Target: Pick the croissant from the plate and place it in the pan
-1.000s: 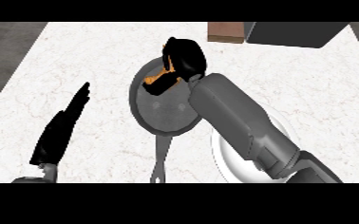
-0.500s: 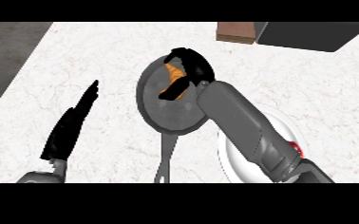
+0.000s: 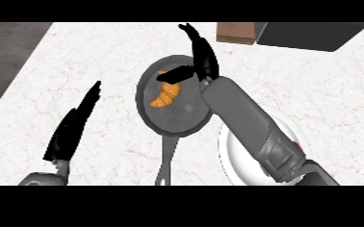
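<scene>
Croissant [image 3: 165,97] lying inside the grey frying pan [image 3: 186,120], on the pan floor toward its left-hand side, no fingers round it. Right robot hand [image 3: 202,60] over the pan's far rim, released: fingers straight and pointing away from the robot, thumb jutting out above the pan just past the croissant's upper end, contact between thumb and pastry not clear enough to call. Right grey forearm slanting down from the pan's right rim across the white plate [image 3: 238,166], hiding most of it. Plate just right of the pan handle, a small bit of something red visible on it beside the right forearm. Left robot hand [image 3: 71,130] well left of the pan, open, fingers straight, resting, holding nothing. Brown block [image 3: 235,33] and a dark box [image 3: 313,36] beyond the pan at the far edge of the white marbled table [image 3: 85,57], both apart from the action. Judged progress: pick done, place done as far as visible, croissant off the plate and in the pan. Left to do, probably: only clearing the right robot hand off the pan without nudging the croissant.
</scene>
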